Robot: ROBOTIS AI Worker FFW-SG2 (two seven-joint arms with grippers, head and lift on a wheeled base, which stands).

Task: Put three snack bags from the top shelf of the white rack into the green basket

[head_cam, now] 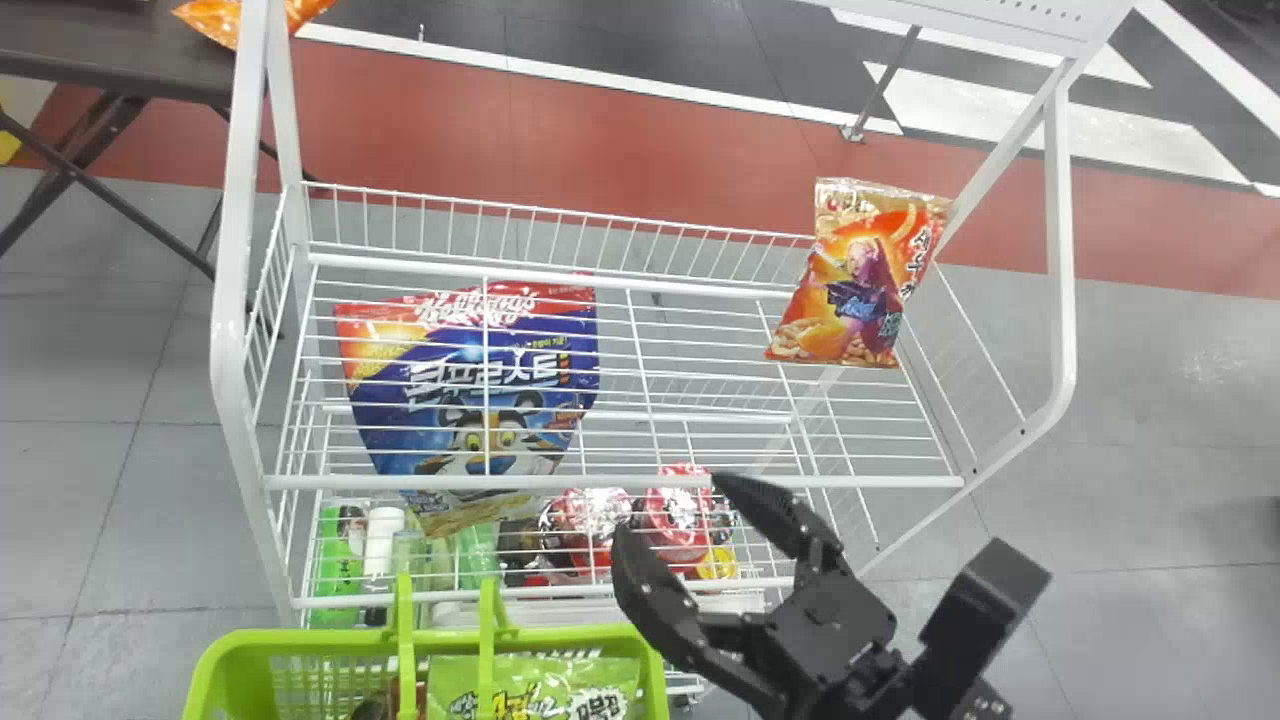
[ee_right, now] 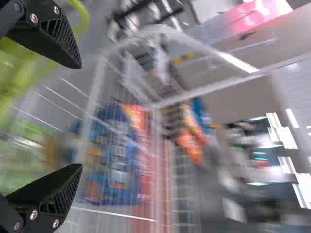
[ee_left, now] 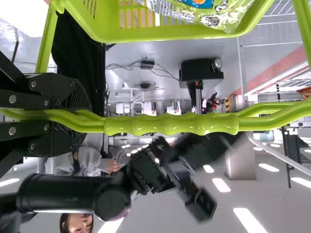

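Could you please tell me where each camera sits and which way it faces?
Head view: on the head, looking forward and down at the white rack and green basket; the right gripper shows.
Left wrist view: on that wrist, looking along the handle that the left gripper holds; the other arm shows.
Right wrist view: on that wrist, facing the rack past the right gripper.
Head and right wrist views share the blue bag.

Dark table stands far left; orange packet lies on it; red floor band crosses far side; green container sits near left.
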